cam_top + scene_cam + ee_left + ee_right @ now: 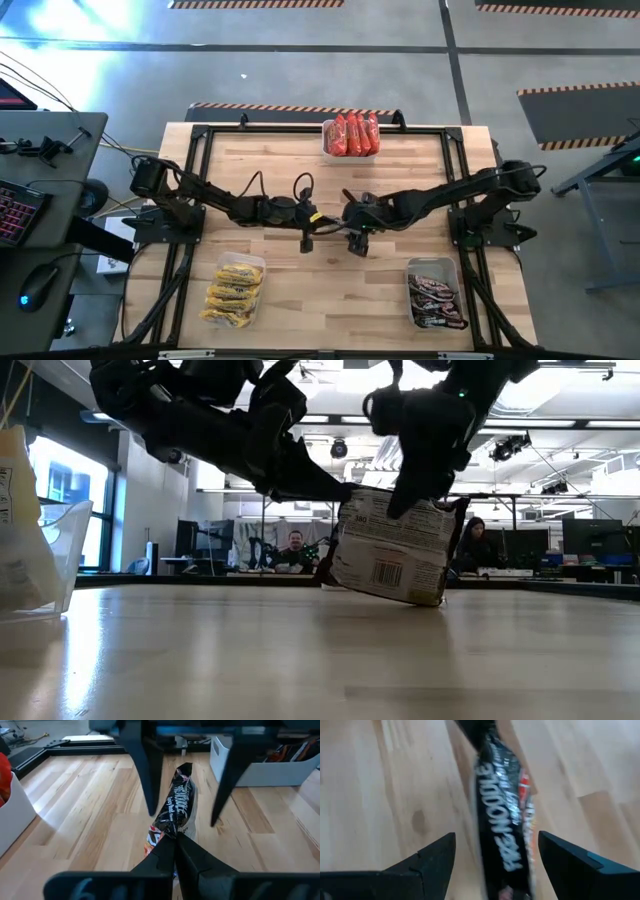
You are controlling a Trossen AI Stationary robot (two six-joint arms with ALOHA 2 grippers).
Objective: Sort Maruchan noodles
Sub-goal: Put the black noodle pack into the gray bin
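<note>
A dark brown Maruchan noodle packet (395, 550) stands on edge over the middle of the table, tilted. My left gripper (174, 837) comes from the table's left and is shut on it. My right gripper (495, 855) hangs over the packet from the right, open. Its two fingers (150, 795) straddle the packet (502, 810) without touching it. I cannot tell whether the packet's lower edge (430, 600) rests on the table. My left gripper pinches the packet's end edge (171, 827) between its two shut fingers. It comes nearly level from the table's left, slanting a little down. The packet stands on its long edge and stretches away from the fingers, its barcode side toward the near edge.
Three clear tubs stand on the table. One with red packets (351, 136) is at the far middle, one with yellow packets (236, 288) near left, and one with dark packets (435, 295) near right. Bare wood lies between them. People sit in the room beyond.
</note>
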